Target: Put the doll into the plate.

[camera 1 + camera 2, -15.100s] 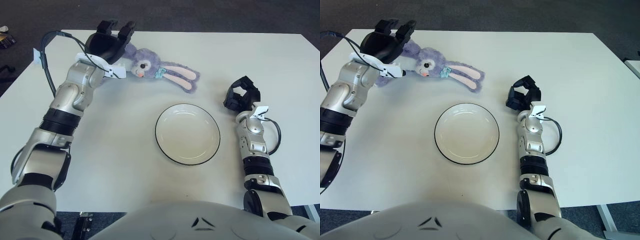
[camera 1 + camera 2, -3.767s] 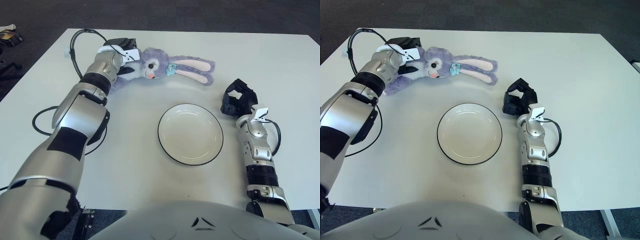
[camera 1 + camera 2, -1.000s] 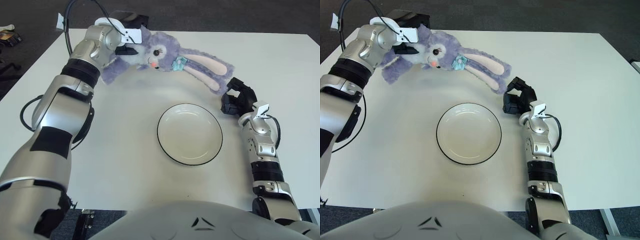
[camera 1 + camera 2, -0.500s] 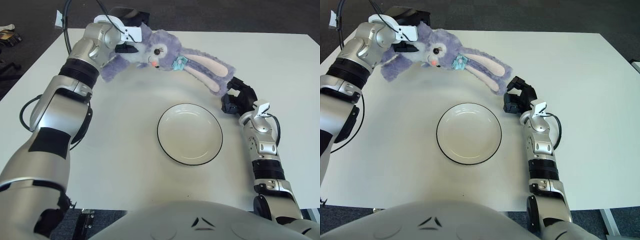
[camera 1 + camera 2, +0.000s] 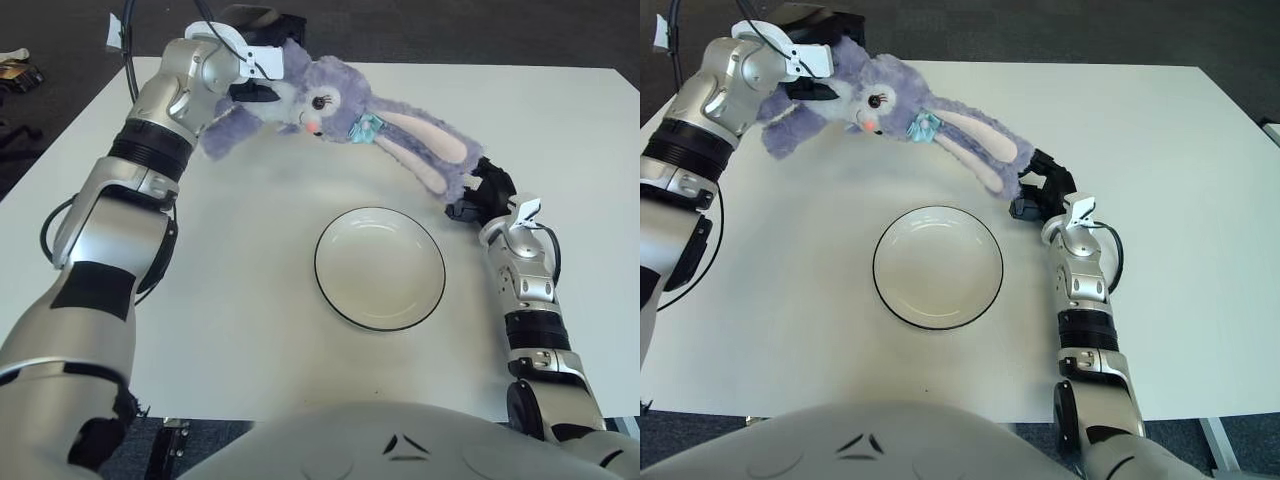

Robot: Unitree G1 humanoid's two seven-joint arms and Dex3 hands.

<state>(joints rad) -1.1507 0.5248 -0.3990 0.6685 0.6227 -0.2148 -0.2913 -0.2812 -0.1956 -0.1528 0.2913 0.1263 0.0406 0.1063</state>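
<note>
**Bunny in the air, plate bare**

We've got the left hand (image 5: 258, 52) up at the far left corner of the white table (image 5: 250, 300), fingers clamped around the back of the purple bunny doll (image 5: 330, 105). The doll hangs tilted across the far side of the table, head near the hand, body fur trailing to the left, and its long pink-lined ears (image 5: 430, 155) stretching down toward the right. Looks like it's lifted clear of the tabletop, though we can't be totally sure from this angle.

The white plate (image 5: 380, 268) with the dark rim sits in the middle of the table, nearer to us than the doll.

Our right hand (image 5: 485, 195) shows just right of the plate, right at the ear tips, fingers curled; we can't tell whether it touches them.
</note>
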